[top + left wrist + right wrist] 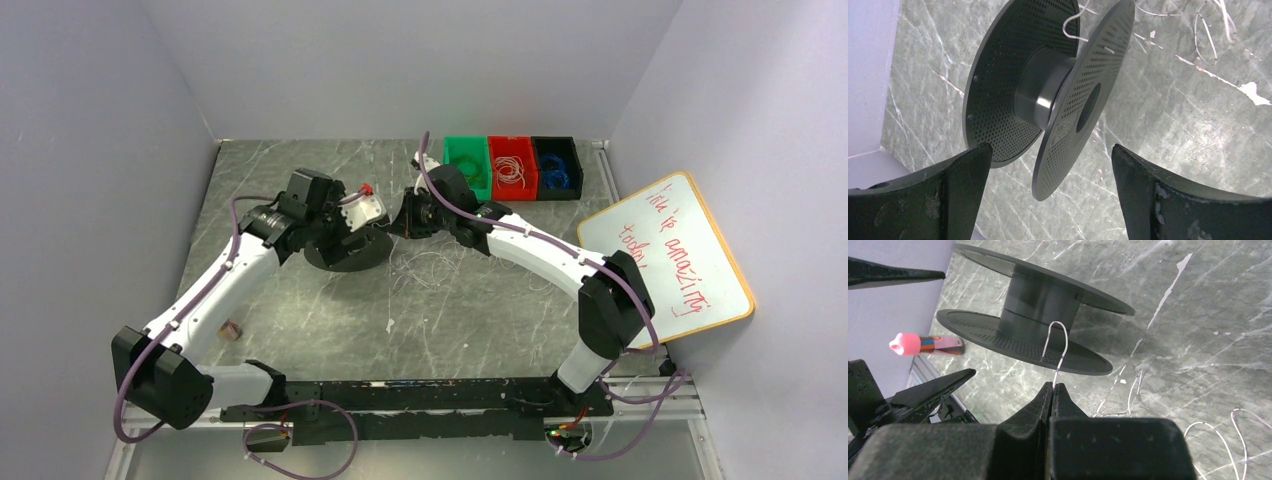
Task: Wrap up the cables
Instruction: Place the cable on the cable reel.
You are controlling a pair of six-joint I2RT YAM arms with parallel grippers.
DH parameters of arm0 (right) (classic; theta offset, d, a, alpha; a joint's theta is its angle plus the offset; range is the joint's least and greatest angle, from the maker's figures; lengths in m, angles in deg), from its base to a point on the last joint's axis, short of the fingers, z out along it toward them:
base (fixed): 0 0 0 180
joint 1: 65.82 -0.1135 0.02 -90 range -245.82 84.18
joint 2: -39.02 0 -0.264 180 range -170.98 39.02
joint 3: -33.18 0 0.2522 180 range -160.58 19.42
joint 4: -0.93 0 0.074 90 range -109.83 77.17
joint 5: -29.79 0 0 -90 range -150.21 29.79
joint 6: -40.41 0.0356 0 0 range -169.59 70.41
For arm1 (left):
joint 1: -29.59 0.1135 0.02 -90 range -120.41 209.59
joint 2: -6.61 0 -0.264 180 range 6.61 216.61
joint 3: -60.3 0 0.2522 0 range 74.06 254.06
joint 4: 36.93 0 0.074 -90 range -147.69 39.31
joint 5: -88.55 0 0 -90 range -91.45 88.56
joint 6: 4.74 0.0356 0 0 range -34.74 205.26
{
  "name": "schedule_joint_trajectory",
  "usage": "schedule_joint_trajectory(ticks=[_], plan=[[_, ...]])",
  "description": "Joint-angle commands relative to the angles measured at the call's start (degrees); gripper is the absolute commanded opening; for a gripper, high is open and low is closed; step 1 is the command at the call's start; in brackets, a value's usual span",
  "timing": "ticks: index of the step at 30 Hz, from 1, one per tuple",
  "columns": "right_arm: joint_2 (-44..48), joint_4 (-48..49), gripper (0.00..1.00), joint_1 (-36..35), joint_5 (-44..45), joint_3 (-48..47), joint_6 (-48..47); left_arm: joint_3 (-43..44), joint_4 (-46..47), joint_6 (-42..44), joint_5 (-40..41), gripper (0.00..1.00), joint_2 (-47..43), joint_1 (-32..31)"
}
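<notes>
Pinching the wire (1061,359) in the right hand (1053,386), closed tight on its fine end, just in front of the spool (1040,297). From that pinch, up in a narrow hairpin and back down onto the spool's near flange, seemingly hooked through a perforation there. No turns visible on the spool's core.

Holding the left hand (1050,150) spread wide and empty on the far side of the spool, with fingers (958,195) either side of a flange edge. Apparently not touching it, though hard to tell for the one nearer the rim. From the left wrist, only a short curl of wire poking between the spool's two flanges, above the bare core.

From above, spool on the table (300,320) between the two hands. Rest of the wire in loose, springy loops on the table just right of the spool. Three bins (512,168) farther right of the spool and behind it.

Judged from this: at the very start of winding, with the end anchored and nothing wrapped. Next, probably calls for steadying the spool with the left hand, closing on a flange, then leading the wire round the core with the right hand under light tension. Needs care not to tug the hairpin out of the flange, nor to let springy loops snag or jump off the core.
</notes>
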Motion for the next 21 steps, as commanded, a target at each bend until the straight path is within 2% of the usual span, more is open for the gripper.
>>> schedule_joint_trajectory(ticks=[1, 8, 21], plan=[[2.2, 0.2, 0.00, -0.2, -2.2, -1.6, 0.5, 1.6, 3.5, 1.6, 2.4, 0.94, 0.8, -0.6], [2.9, -0.4, 0.00, -0.2, -2.9, -1.0, 0.0, -0.9, 8.3, 2.3, 7.5, 0.94, 0.5, -0.6], [4.4, 1.0, 0.00, -0.5, -6.6, 2.3, -6.7, 1.2, 7.7, 3.9, 6.2, 0.94, 1.3, -0.7]])
